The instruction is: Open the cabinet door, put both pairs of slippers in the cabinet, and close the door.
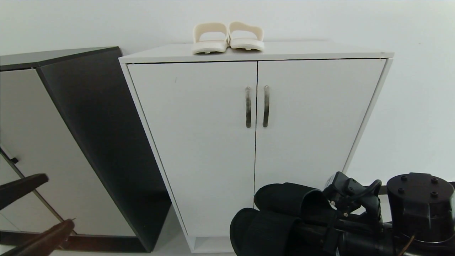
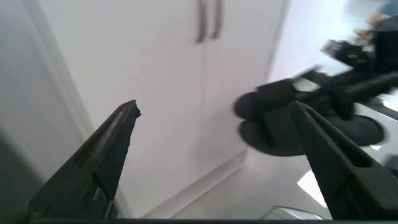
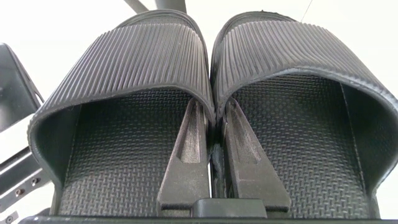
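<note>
Right pincer (image 3: 212, 111): pinching black slippers (image 1: 277, 213) by their adjoining inner walls | left pincer (image 2: 214, 109): spread | cabinet (image 1: 199, 142): doors shut | cream slippers (image 1: 210, 41): on cabinet top

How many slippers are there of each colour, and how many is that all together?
cream slippers: 2, side by side on top of the white cabinet
black slippers: 2, pinched together in the right claw
total: 4 slippers
</note>
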